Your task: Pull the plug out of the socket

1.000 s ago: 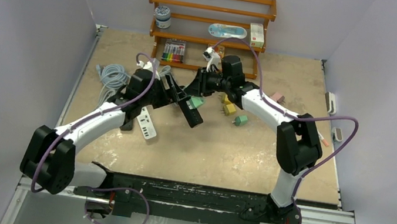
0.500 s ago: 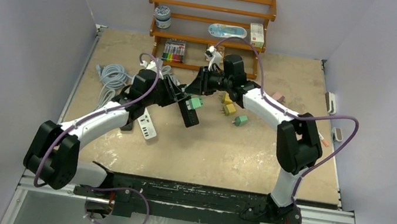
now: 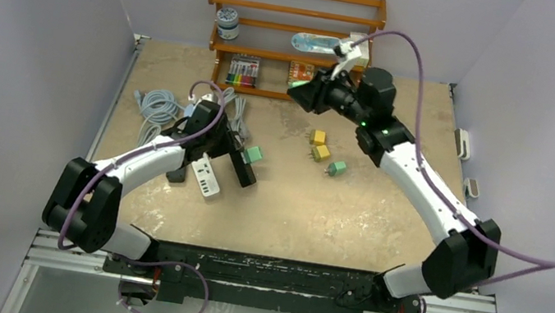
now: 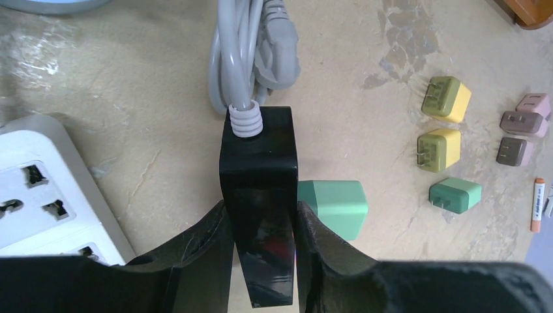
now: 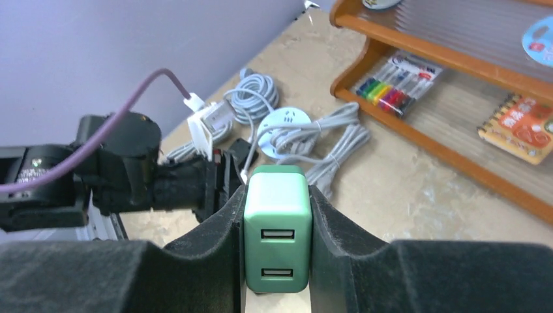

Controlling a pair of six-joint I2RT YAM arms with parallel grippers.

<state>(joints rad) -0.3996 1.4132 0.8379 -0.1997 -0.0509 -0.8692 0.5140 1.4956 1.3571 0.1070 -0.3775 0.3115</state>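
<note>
Grips a black socket strip (image 4: 257,163) in the left claw (image 4: 261,225), fingers pressed snug against both long sides, low over the table (image 3: 348,217). Touches a green cube (image 4: 334,207) along the strip's right side; cannot tell whether plugged in. Just left of that, a white strip (image 4: 39,189); beyond, a bundled grey cord (image 4: 254,39). Farther right, yellow plugs (image 4: 445,98) lying loose, apart from the strip. Farthest, holds the green plug (image 5: 276,228) in the right claw (image 5: 276,195), closed narrowly on its flanks, raised well clear of the socket strip, up near the wooden shelf (image 3: 279,9).
</note>
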